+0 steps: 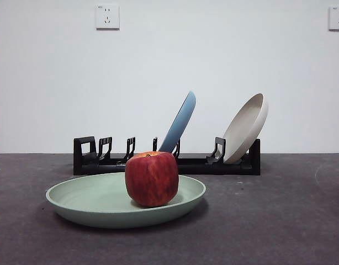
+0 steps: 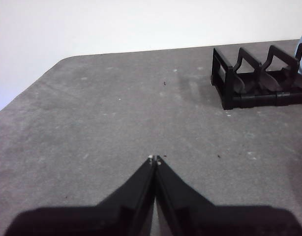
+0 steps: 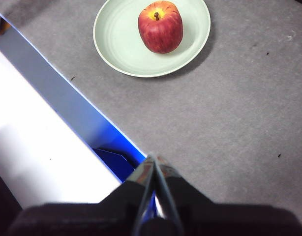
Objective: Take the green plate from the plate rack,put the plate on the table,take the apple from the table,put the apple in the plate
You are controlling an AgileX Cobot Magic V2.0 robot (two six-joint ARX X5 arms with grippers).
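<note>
Apple (image 1: pixel 152 178) sits in green plate (image 1: pixel 92 201) on table (image 1: pixel 280 221). Only wrist views show grippers: left gripper (image 2: pixel 155 159) and right gripper (image 3: pixel 153 158) both pinched closed, empty.

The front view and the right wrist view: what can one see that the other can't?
Only the front view shows the black plate rack with the blue plate and the cream plate leaning in it, plus the wall sockets. Only the right wrist view shows the right gripper, shut and empty, the table's edge and the apple's stem dimple from above. Both show the apple sitting in the green plate on the grey table.
</note>
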